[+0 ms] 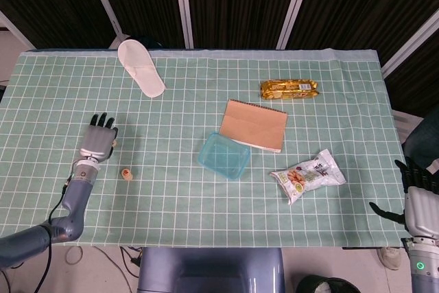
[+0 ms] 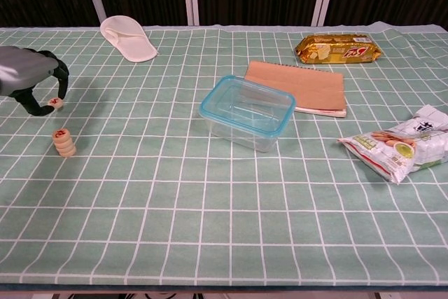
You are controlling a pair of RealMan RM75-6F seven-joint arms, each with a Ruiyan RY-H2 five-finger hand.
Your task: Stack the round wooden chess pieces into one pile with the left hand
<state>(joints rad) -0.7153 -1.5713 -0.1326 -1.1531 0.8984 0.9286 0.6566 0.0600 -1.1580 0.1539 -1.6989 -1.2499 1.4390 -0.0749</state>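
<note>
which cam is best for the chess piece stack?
Chest view: the stack of chess pieces shows side-on, layers and red top mark visible, with the left robot hand pinching another piece behind it. Head view shows only the top disc as a small dot.

A table in a green checked cloth carried a white slipper, gold snack packet, brown notebook, clear blue-rimmed container, nut bag and stacked chess pieces.
</note>
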